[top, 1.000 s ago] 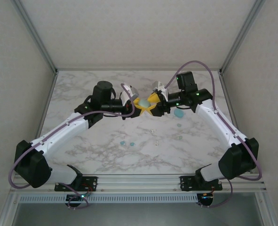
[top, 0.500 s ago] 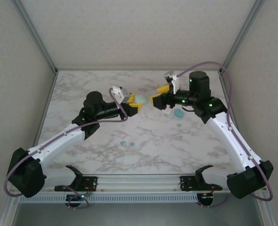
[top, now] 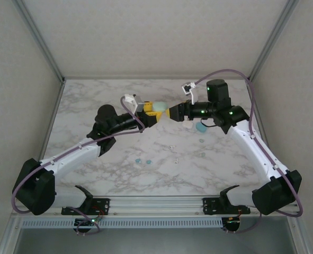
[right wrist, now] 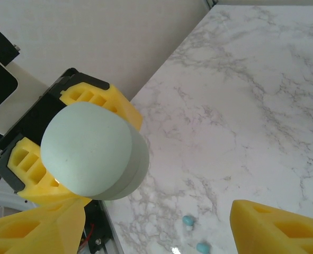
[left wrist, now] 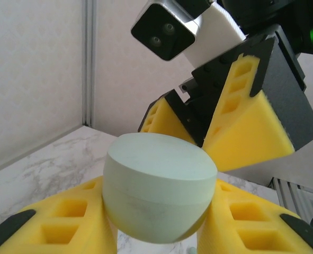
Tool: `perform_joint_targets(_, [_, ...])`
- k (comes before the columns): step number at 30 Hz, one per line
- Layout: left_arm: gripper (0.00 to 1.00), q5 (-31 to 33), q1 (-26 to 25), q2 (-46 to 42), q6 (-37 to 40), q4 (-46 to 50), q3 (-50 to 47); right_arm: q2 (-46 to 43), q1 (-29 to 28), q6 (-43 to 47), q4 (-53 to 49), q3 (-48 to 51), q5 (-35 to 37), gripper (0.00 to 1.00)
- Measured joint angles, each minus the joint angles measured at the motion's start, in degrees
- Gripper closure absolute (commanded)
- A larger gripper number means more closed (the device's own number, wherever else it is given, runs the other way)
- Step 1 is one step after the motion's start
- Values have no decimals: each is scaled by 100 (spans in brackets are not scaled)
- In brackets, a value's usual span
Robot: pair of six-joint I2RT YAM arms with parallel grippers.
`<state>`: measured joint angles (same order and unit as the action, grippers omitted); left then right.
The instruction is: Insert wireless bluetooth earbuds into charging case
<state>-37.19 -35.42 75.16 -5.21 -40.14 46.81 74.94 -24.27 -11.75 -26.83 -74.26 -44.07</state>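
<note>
Case held up, no earbuds in it yet.
The left fingers [left wrist: 66,225] are clamped on the pale green case [left wrist: 159,185], which is raised off the tabletop [right wrist: 241,106] and looks shut. The right fingers [right wrist: 278,227] stand apart just beside it, gripping nothing. 2 teal earbuds [right wrist: 188,220] lie loose on the tabletop below. Judging by this, opening the case and loading every earbud are left to do.

Earbuds [top: 139,160] — tiny specks, perhaps teal — shapes unreadable from above.
</note>
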Motion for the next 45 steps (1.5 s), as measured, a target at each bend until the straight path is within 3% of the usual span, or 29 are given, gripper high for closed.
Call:
perform_joint_targets(29, [70,11,105,61,-83,116,142,352,-2,-442,-13,-463,-50,29])
perform_joint_targets(45, [70,-186,37,2,-15,190,136,437,-4,-846,350,-549,551,25])
